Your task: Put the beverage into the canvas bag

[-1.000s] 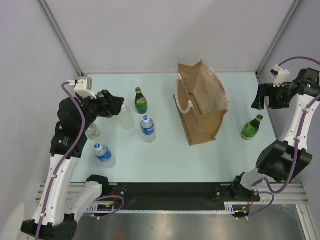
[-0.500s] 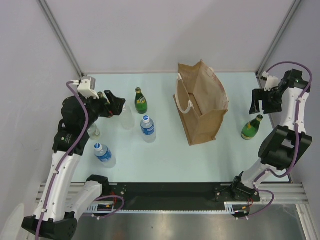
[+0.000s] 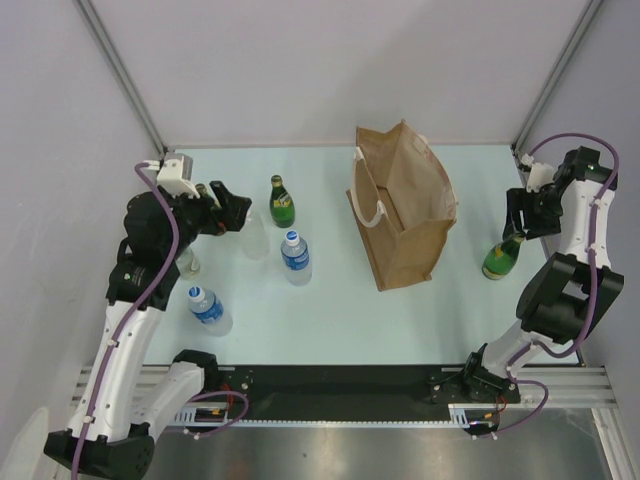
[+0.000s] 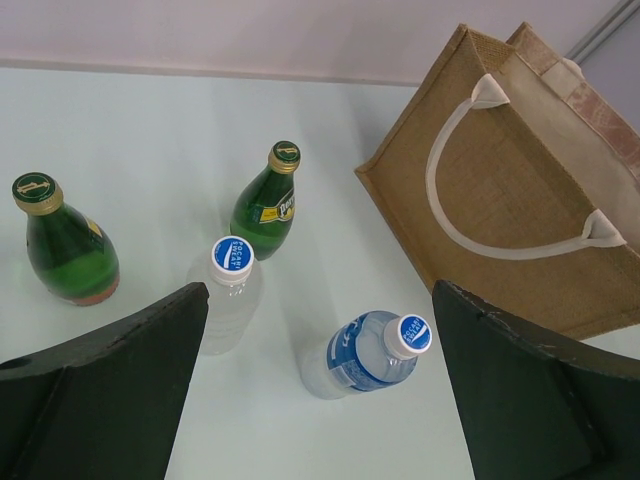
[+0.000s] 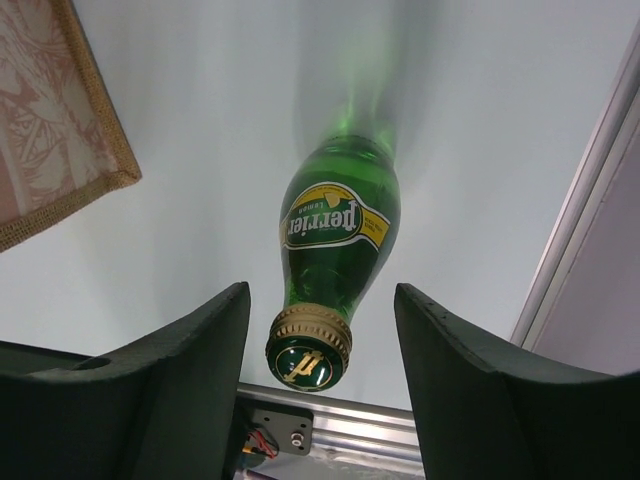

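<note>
The tan canvas bag (image 3: 402,205) stands upright with its mouth open and white loop handles; its corner shows in the right wrist view (image 5: 60,120). Right of it a green Perrier bottle (image 3: 502,258) stands on the table. My right gripper (image 3: 520,226) sits over its neck. In the wrist view the gold cap (image 5: 308,350) lies between the two fingers of my right gripper (image 5: 320,335), with a gap on each side, so the jaws are open. My left gripper (image 3: 235,210) hangs wide open above the bottles at the left, holding nothing (image 4: 320,292).
At the left stand a green bottle (image 3: 282,203), a blue-labelled water bottle (image 3: 295,257), a clear bottle (image 3: 255,236), another water bottle (image 3: 208,308) and a green bottle (image 4: 65,250) under the left arm. A frame post (image 5: 580,230) and the right table edge run close to the Perrier bottle.
My right gripper has swung down and in from near the right post to straddle the green bottle's neck, and its jaws have narrowed. The left arm barely shifted.
</note>
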`<state>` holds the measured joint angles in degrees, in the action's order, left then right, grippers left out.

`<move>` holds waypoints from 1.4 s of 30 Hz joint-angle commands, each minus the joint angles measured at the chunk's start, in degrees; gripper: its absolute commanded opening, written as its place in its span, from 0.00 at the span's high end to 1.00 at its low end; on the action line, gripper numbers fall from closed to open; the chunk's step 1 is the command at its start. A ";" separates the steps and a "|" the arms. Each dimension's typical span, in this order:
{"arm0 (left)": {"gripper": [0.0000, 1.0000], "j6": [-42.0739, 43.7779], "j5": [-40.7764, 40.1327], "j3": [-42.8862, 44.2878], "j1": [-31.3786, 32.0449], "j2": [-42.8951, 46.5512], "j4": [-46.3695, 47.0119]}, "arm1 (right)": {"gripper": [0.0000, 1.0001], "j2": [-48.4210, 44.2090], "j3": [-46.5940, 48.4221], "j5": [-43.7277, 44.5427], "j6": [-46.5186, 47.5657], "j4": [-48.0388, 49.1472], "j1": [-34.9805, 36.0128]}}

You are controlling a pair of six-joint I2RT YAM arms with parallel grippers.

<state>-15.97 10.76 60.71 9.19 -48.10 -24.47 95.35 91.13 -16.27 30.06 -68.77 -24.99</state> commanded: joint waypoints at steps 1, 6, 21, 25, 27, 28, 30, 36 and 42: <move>0.00 1.03 0.31 -0.50 -0.49 0.46 2.67 | 0.37 -3.33 0.10 0.80 0.17 -0.66 0.12; 0.00 0.94 0.48 -0.85 -0.49 0.72 2.50 | 0.41 -3.42 0.01 1.07 0.26 -0.66 0.47; 0.00 0.85 0.48 -1.38 -0.49 1.60 2.41 | 0.47 -2.98 -0.96 1.51 -0.09 -0.13 1.53; 0.00 0.67 0.31 -1.56 -0.49 1.69 2.32 | 0.47 -2.89 -1.57 2.21 -0.09 -0.05 1.61; 0.00 0.76 0.22 -1.73 -0.49 1.86 2.41 | 0.47 -2.89 -1.75 2.38 -0.09 -0.05 1.70; 0.00 0.67 0.22 -1.65 -0.49 1.78 2.32 | 0.47 -2.89 -1.75 2.56 -0.09 -0.05 1.70; 0.00 0.67 0.13 -1.73 -0.49 1.87 2.23 | 0.47 -2.89 -1.66 2.74 -0.09 -0.05 1.62; 0.00 0.67 0.13 -2.00 -0.49 1.87 2.23 | 0.51 -2.98 -1.92 2.91 0.08 -0.05 1.97; 0.00 0.76 0.13 -1.91 -0.49 1.60 2.32 | 0.70 -3.41 -1.49 2.82 0.61 -0.13 2.23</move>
<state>-15.99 10.74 58.81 9.19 -46.85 -24.47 93.82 89.30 -13.23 30.26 -68.42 -23.31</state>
